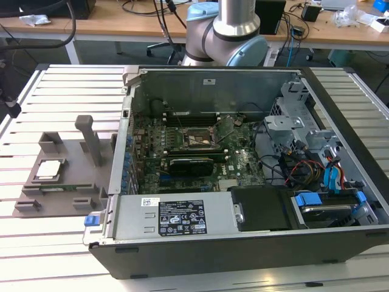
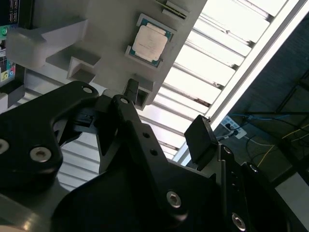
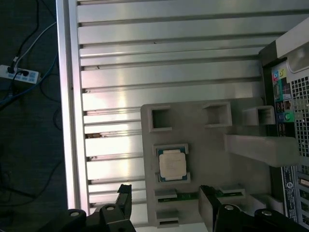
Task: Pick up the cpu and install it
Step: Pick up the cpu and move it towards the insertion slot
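Observation:
The cpu (image 1: 48,169) is a small silvery square chip lying flat in a recess of a grey holder block (image 1: 67,188), which rests on the slatted table at the exterior view's left, beside the open computer case. Both wrist views look down on the cpu (image 3: 172,163) (image 2: 150,41). My gripper (image 3: 166,203) hangs above the holder, a little off to one side of the chip. It is open, its two black fingers (image 3: 123,199) spread wide with nothing between them. The black motherboard socket (image 1: 196,140) sits inside the case.
The open computer case (image 1: 340,97) holds a motherboard, a long black expansion card (image 1: 191,164), cables and drive bays at the exterior view's right. A tall grey post (image 1: 91,140) rises from the holder. The arm's base (image 1: 228,27) stands behind the case.

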Tool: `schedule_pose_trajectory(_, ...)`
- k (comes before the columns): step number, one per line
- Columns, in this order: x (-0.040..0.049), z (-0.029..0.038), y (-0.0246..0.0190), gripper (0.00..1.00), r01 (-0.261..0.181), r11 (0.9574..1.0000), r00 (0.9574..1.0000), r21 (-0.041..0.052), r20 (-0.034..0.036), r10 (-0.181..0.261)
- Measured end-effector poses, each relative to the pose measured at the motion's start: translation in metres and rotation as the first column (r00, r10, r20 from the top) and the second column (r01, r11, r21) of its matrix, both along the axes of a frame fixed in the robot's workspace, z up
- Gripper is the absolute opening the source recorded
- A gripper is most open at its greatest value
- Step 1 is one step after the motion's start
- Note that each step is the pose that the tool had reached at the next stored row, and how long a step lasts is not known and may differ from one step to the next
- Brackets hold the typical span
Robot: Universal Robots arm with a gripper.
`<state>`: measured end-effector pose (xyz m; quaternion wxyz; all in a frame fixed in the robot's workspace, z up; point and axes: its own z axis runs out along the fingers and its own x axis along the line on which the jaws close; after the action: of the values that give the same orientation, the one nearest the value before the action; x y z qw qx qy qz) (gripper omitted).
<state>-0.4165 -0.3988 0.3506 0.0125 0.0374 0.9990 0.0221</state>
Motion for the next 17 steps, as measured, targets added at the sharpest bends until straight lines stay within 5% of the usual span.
schedule_pose_trajectory(17, 0.0000, -0.0075, 0.0000, 0.66, 0.000, 1.0000, 1.0000, 0.0000, -0.0001, 0.000)
